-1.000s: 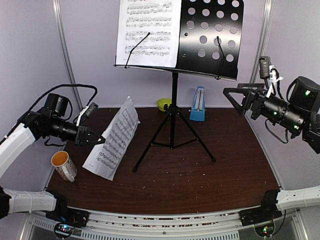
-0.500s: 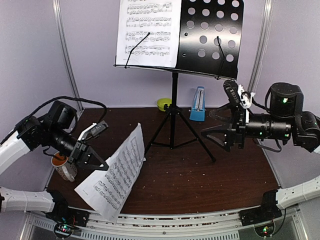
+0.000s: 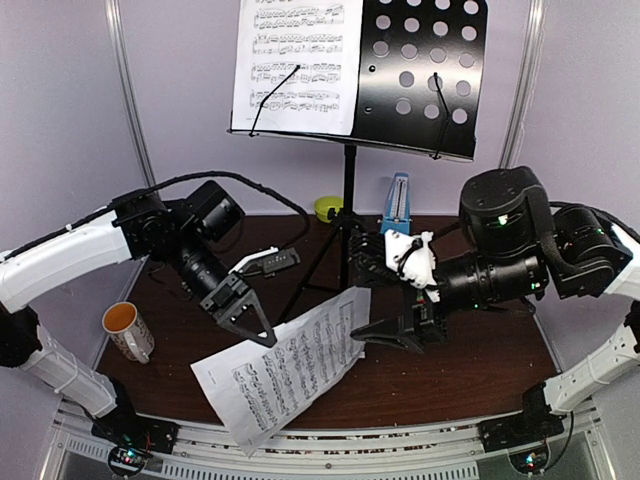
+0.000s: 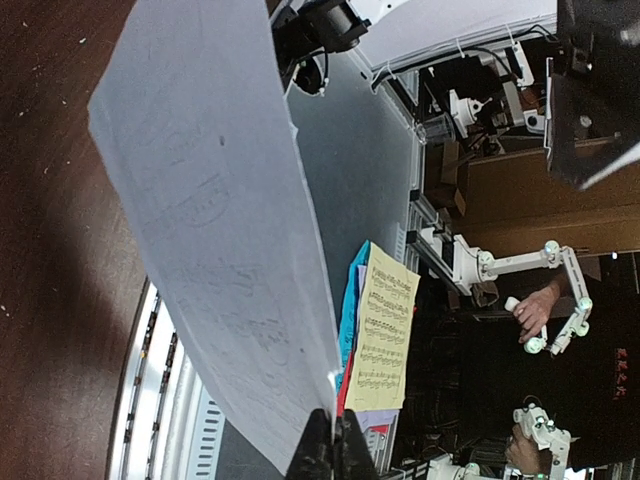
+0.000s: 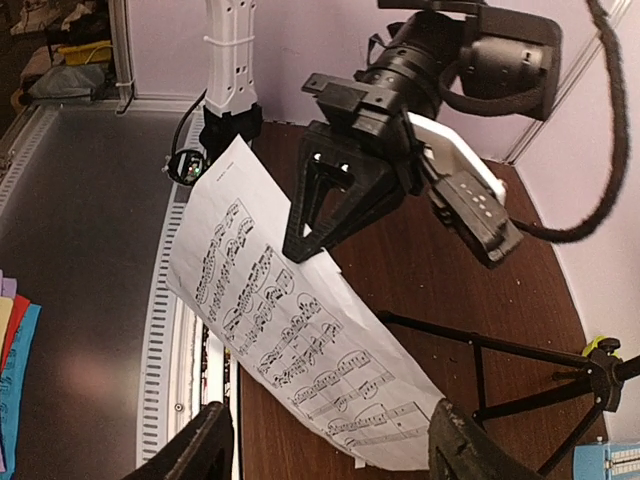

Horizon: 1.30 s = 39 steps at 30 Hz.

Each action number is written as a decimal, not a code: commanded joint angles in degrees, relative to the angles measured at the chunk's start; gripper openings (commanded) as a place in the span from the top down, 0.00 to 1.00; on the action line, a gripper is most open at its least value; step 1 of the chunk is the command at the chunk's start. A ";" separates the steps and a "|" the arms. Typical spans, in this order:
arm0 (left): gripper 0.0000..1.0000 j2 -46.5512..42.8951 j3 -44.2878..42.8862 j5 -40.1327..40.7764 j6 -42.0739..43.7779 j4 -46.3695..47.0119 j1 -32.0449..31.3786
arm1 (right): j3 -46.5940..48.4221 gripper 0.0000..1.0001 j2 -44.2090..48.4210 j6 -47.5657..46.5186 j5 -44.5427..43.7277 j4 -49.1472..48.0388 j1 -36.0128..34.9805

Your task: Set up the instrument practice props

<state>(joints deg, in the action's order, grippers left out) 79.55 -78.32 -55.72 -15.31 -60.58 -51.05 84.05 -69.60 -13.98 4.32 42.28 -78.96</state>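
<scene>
Two sheet-music pages, one black tripod music stand point(image 3: 420, 70), one blue pyramid metronome point(image 3: 398, 205), one white mug point(image 3: 128, 330) with an orange inside and one lime-green bowl point(image 3: 327, 207) are in view.

The left pincer point(image 3: 262, 338) is fully closed, pinching the edge of the loose page point(image 3: 290, 375) and holding it in the air. The right pincer point(image 3: 362, 298) stands wide apart, and the opposite end of that page lies between its fingers; whether they touch it is unclear.

The other page point(image 3: 295, 65) rests on the stand's desk, above and behind both pincers. The metronome and the bowl are behind the right pincer, and the mug is left of the left one.

Both pages carry printed staves of notes, and any words on them are too small to read.
</scene>
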 commanded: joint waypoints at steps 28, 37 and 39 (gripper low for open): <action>1.00 8.66 -12.56 4.27 4.18 -6.33 -5.88 | 22.05 0.36 -25.40 -16.27 -4.80 18.52 -3.88; 1.00 9.33 -13.91 6.95 4.56 -8.18 -6.84 | 20.14 0.37 -26.02 -16.27 -4.58 18.42 -3.67; 1.00 9.76 -14.32 8.20 4.82 -8.93 -7.19 | 19.77 0.39 -26.16 -15.90 -4.43 18.28 -3.62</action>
<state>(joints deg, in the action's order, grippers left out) 88.33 -90.50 -49.95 -11.90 -68.07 -57.43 104.40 -95.22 -30.04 0.16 60.29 -82.59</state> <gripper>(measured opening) 0.007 0.623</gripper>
